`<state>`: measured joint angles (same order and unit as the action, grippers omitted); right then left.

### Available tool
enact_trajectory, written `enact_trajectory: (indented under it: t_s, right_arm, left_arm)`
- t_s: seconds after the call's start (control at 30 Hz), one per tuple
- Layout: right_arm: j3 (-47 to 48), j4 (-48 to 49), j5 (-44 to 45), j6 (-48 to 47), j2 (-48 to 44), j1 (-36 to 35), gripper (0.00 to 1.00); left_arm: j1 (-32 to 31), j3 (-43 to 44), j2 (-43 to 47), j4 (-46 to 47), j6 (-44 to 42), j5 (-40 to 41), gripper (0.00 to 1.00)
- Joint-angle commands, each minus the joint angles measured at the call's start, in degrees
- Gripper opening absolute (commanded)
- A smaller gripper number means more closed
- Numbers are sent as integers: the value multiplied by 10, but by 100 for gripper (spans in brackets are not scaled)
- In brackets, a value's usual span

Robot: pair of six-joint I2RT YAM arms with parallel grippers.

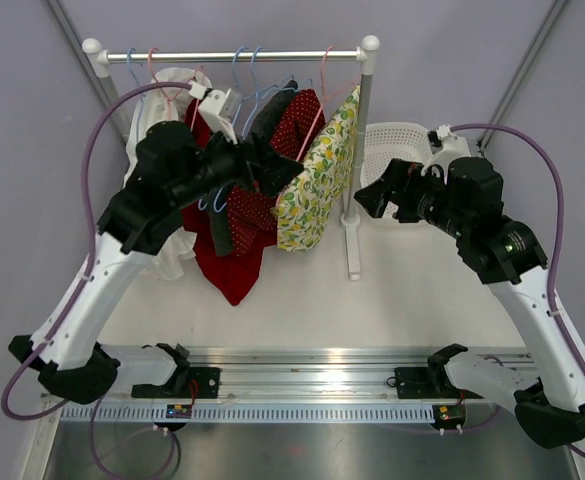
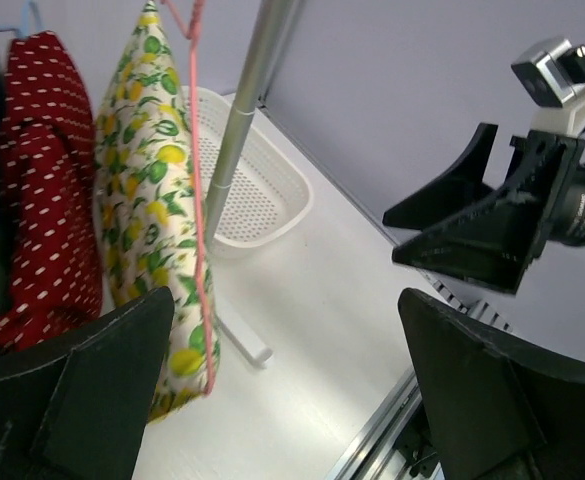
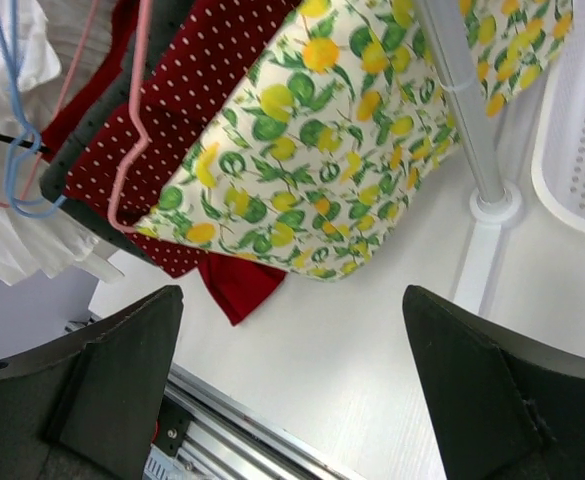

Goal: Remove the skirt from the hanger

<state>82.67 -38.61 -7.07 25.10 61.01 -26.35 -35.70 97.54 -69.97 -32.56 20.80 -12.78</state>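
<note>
**At the rail's point(image 1: 232, 56) right end, lemon-print skirt point(image 1: 317, 185) waits on pink hanger point(image 2: 199, 200)**

Centre of the overhead view: the skirt, judged to be the task's garment, hangs with its long axis slanting from upper right to lower left. The left gripper point(image 1: 272, 165), jaws spread and empty, is the nearer, just beside the cloth's left edge. The right gripper point(image 1: 377, 195), equally wide and holding nothing, sits right of the upright post point(image 1: 364, 130), which stands between it and the skirt.

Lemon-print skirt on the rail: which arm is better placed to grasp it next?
Probably left: the left gripper, open, hangs right beside the skirt; the right gripper sits beyond the rack post.
</note>
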Motion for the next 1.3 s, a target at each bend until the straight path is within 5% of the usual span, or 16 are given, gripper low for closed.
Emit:
enact_trajectory:
  t_s: [0.0, 0.33, 0.57, 1.03, 1.13, 1.2, 1.27]
  right_arm:
    - [-30, 1, 18, 10, -39, -5, 99]
    - [-59, -26, 3, -11, -77, -5, 99]
    - [-60, -41, -5, -30, -93, -5, 99]
    - [-90, -30, -11, -26, -98, -5, 99]
    - [-95, -31, -10, -26, -99, -5, 99]
    - [-96, -35, -8, -26, -100, -5, 99]
    - [-100, -31, -9, -26, -101, -5, 99]
  left_arm:
    - [-21, 28, -45, 86, 12, -46, 99]
    - [-52, 169, -183, 18, -61, 93, 99]
    - [-52, 144, -169, 30, -90, 183, 99]
    - [-52, 135, -257, 49, -119, 182, 98]
    - [-52, 141, -267, 62, -114, 189, 63]
    - [-52, 165, -270, 54, -108, 207, 23]
    - [-53, 183, -265, 38, -104, 215, 9]
